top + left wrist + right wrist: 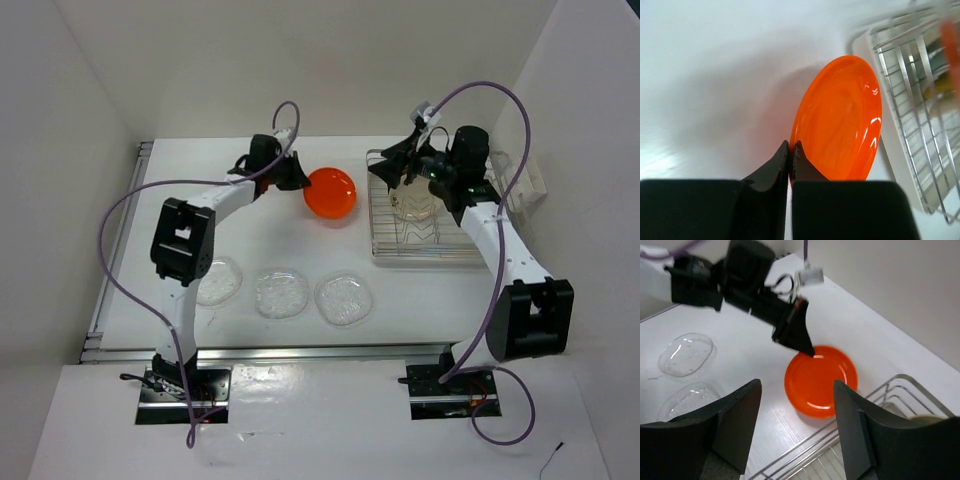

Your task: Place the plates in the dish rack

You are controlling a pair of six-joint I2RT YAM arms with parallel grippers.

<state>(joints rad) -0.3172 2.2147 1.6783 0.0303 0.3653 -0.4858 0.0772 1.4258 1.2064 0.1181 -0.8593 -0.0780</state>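
Observation:
An orange plate (330, 192) is held above the white table just left of the dish rack (376, 250). My left gripper (298, 178) is shut on this plate's left rim; in the left wrist view the gripper (791, 146) has its pads pinching the edge of the plate (840, 120). My right gripper (415, 175) hovers open over the rack's far left part with nothing between its fingers. In the right wrist view the right gripper (797, 385) looks down on the orange plate (820, 380) and the rack (880, 395). A tan plate (415, 200) stands in the rack.
Three clear glass plates (218, 280), (281, 293), (343, 298) lie in a row near the table's front edge. White walls close in the table at the back and on both sides. The right arm's cable loops above the rack.

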